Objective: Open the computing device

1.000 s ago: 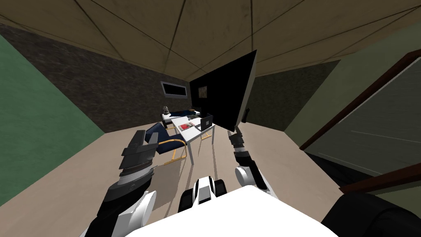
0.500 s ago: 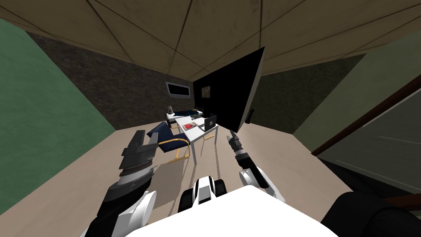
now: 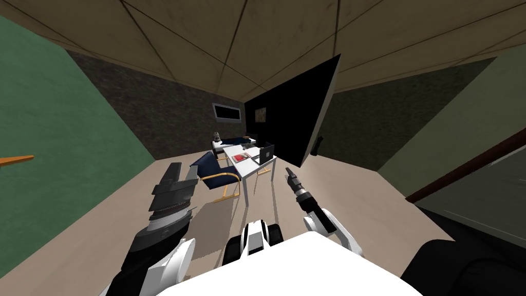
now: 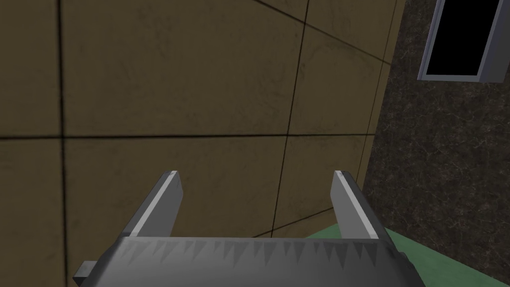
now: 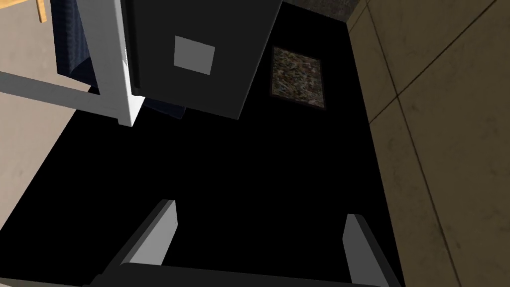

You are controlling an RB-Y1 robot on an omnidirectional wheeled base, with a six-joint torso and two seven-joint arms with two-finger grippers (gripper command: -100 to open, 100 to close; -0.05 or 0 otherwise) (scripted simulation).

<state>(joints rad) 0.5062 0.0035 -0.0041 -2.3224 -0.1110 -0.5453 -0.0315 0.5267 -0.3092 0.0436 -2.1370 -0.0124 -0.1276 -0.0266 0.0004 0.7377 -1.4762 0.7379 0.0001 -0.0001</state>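
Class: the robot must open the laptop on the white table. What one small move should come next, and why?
Probably roll the base forward toward the white rectangular table. The dark laptop on it lies well beyond both arms: the right gripper, open, points at it from afar, and the left gripper, open, is raised off to the robot's left.

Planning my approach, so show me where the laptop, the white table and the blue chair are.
laptop (image 3: 267, 153), head view, its upright dark panel.
white table (image 3: 248, 166), head view, bare near end of the top.
blue chair (image 3: 205, 165), head view, its blue upholstery.
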